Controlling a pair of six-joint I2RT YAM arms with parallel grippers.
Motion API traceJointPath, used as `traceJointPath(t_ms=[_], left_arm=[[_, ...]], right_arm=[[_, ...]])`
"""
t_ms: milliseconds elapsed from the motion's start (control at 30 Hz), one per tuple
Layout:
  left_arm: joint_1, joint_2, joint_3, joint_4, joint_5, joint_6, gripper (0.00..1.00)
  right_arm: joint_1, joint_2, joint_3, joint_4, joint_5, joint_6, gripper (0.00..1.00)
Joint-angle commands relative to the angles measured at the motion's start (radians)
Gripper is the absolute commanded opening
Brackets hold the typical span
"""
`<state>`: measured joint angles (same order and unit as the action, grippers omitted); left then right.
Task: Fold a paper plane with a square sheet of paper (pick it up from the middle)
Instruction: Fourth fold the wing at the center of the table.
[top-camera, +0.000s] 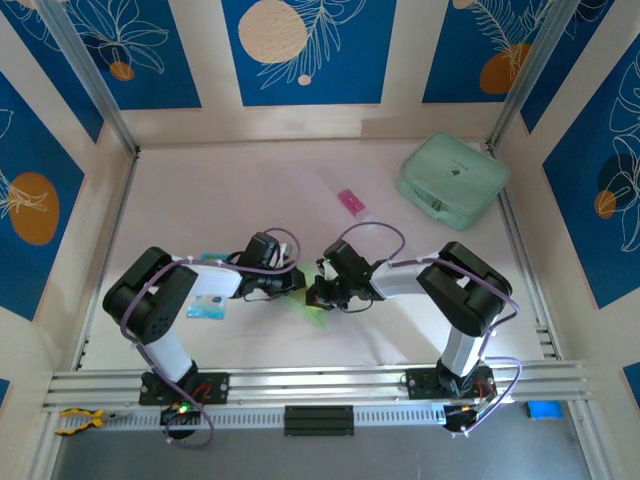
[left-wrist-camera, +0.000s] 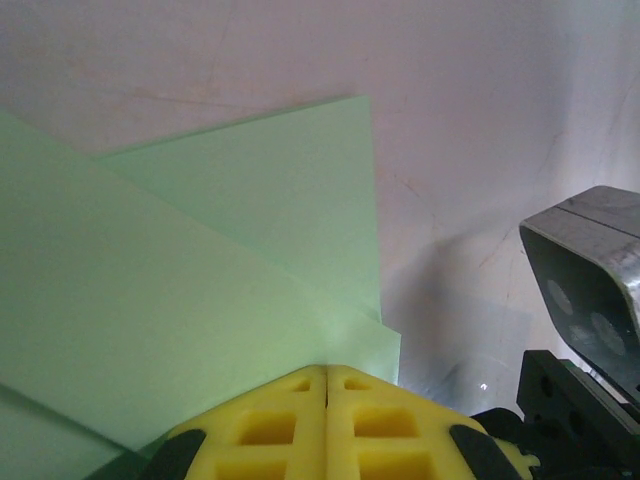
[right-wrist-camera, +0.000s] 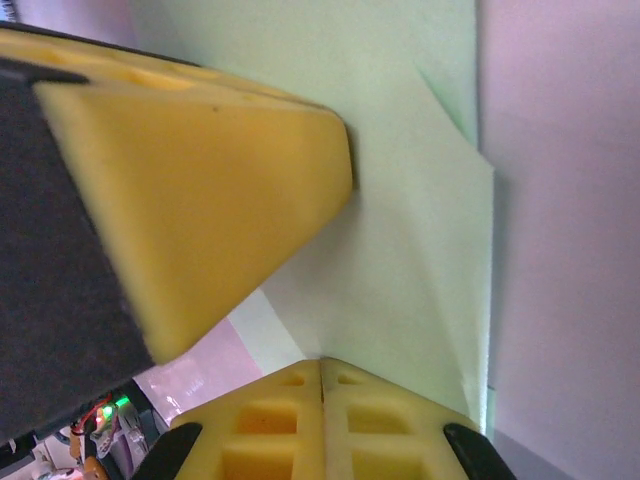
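Yellow fingers (left-wrist-camera: 265, 425) of the left gripper (left-wrist-camera: 327, 374) pinch folded green paper (left-wrist-camera: 200, 280); right gripper (right-wrist-camera: 322, 364) presses on it, near the front edge of the desk (top-camera: 250, 190).

I can read no text, number or brand anywhere from here. The mint-green case (top-camera: 470, 185) carries a small dark mark on its lid, perhaps a logo, too small to make out. Any print on the pink-and-white tube (top-camera: 351, 202) and the blue-and-white packet (top-camera: 207, 308) is blurred.
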<state>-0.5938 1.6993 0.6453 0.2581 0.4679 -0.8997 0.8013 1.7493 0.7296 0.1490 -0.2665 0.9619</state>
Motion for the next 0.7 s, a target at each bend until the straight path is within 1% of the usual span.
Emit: traceJointPath(t_ms=[0,67,200,400,567,667], left_arm=[[0.015,0.041,-0.037,-0.049,-0.041,0.018,0.0],[0.022,0.041,-0.039,-0.055,-0.041,0.021,0.0],[0.036,0.042,-0.032,-0.073,-0.033,0.036,0.0],[0.04,0.036,-0.038,-0.062,-0.034,0.03,0.0],[0.039,0.036,-0.039,-0.06,-0.033,0.027,0.0],[0.039,0.034,-0.039,-0.061,-0.036,0.027,0.0]], right_arm=[[0.013,-0.043,-0.088,-0.066,-0.005,0.011,0.0],[0.019,-0.072,-0.112,-0.069,-0.021,0.007,0.0],[0.045,-0.121,-0.154,-0.115,-0.008,-0.006,0.0],[0.082,-0.179,-0.236,-0.119,-0.002,0.001,0.0],[0.076,-0.237,-0.301,-0.113,0.003,0.015,0.0],[0.066,-0.284,-0.31,-0.128,-0.008,0.013,0.0]])
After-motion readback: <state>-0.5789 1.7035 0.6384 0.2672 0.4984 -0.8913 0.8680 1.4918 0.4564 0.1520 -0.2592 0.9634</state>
